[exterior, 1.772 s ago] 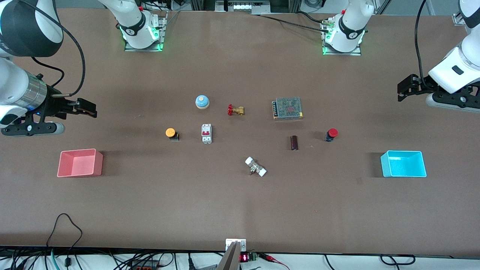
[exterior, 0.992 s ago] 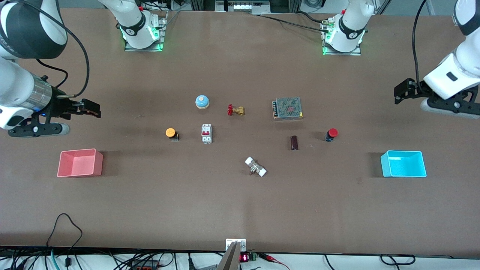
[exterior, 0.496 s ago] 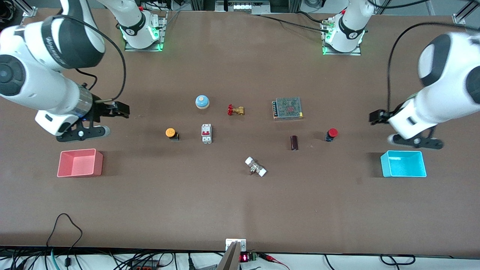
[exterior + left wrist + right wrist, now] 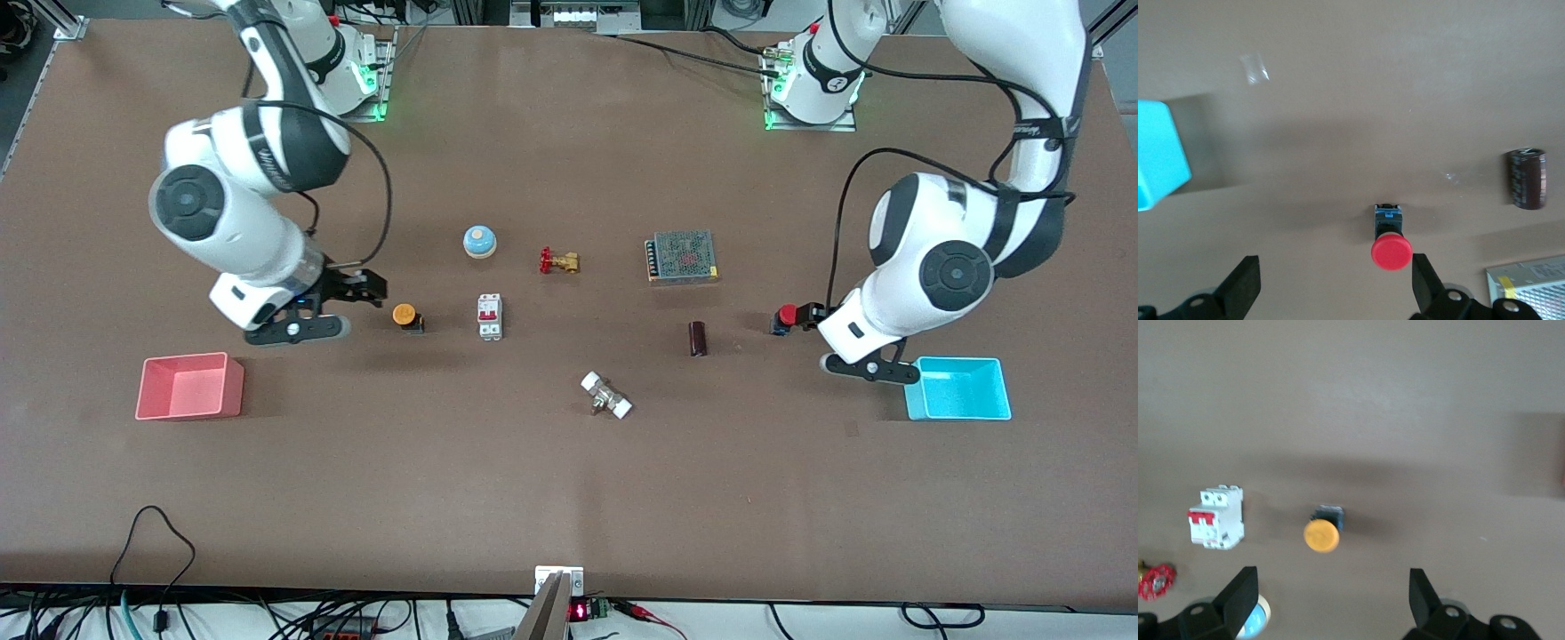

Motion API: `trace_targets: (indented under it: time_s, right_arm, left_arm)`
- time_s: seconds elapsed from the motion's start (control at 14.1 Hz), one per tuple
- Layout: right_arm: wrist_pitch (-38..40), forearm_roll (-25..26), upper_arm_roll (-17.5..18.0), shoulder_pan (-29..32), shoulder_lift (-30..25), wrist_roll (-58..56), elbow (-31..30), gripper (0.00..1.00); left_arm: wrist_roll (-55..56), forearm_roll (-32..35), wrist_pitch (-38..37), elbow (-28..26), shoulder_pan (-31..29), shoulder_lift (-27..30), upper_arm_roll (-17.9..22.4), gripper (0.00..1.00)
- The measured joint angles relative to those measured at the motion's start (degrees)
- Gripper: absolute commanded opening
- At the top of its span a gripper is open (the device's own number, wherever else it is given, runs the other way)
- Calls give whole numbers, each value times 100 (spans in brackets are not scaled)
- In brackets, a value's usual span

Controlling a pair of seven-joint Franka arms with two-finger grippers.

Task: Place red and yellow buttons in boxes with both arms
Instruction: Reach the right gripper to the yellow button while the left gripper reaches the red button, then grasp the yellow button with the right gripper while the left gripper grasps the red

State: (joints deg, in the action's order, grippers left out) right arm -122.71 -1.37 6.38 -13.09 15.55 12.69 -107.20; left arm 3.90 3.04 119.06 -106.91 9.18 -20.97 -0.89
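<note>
The yellow button [image 4: 404, 314] stands on the table; the right wrist view shows it [image 4: 1321, 535] just ahead of my open, empty right gripper [image 4: 1331, 587]. The right gripper [image 4: 364, 286] hangs over the table beside it, toward the right arm's end. The red button [image 4: 787, 316] shows in the left wrist view [image 4: 1391, 252] close to one finger of my open, empty left gripper [image 4: 1335, 277]. The left gripper [image 4: 811, 314] is right beside it. The pink-red box [image 4: 189, 386] and the cyan box [image 4: 958, 388] stand empty at the table's two ends; the cyan box's corner [image 4: 1158, 153] shows.
Between the buttons lie a white breaker [image 4: 490, 316], a blue dome [image 4: 479, 241], a brass valve [image 4: 558, 261], a mesh power supply [image 4: 682, 256], a dark cylinder [image 4: 698, 339] and a white-ended fitting [image 4: 606, 396].
Both arms have swung in from the table's ends toward the middle. The right gripper has come beside the yellow button, the left gripper beside the red button. Nothing on the table moved.
</note>
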Motion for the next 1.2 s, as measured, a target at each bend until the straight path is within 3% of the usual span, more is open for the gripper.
trace_targets:
  time_s: [0.28,0.57,0.78,0.85,0.92,1.2]
  right_arm:
    - [-1419,2,131,-19,132,89,-907,100]
    - [-1700,28,130,-16,396,136,-985,100]
    - [-1752,260,132,-27,567,328,-984,100]
    - [-1760,364,132,-34,607,354,-985,100]
    - [-1764,412,132,-41,638,362,-984,100]
    - [-1802,441,143,-129,731,363,-984,100]
  left_arm:
    - [285,0,983,-801,129,47,-11,100]
    - [554,0,2356,-1761,312,115,-34,100]
    - [591,0,2721,-2080,326,120,-35,100]
    - [592,0,2747,-2105,340,120,-35,81]
    - [592,0,2764,-2120,369,121,-36,75]
    - [594,0,3036,-2203,430,98,-39,66]
